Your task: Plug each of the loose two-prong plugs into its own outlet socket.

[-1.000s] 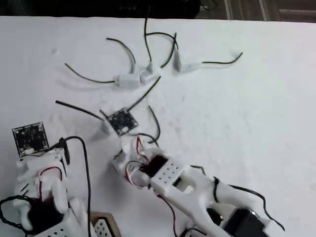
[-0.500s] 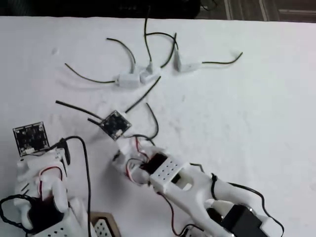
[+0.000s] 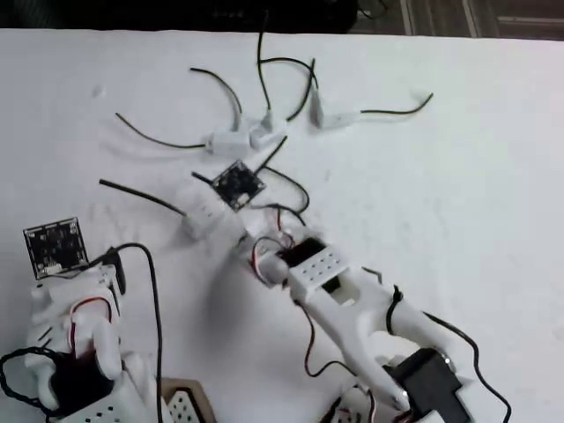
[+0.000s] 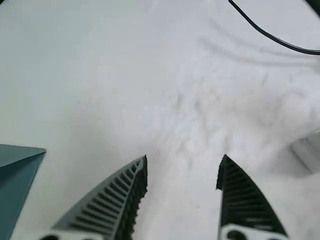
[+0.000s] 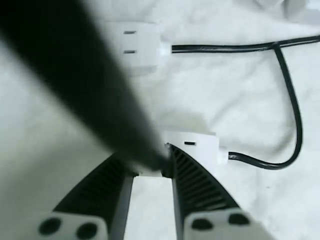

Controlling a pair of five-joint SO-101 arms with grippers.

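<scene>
The right gripper (image 5: 150,162) pinches the end of a white plastic plug block (image 5: 197,146) trailing a black cord (image 5: 280,150). Just ahead lies a white two-slot outlet socket (image 5: 136,46). The left gripper (image 4: 182,165) hangs spread above white cloth (image 4: 100,75).

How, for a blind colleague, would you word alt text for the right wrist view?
The right end effector pinches a white corded connector on white cloth; a blurred black cable crosses in front, and a two-slot outlet socket lies beyond.

No text, label, number or sign can be read anywhere
</scene>
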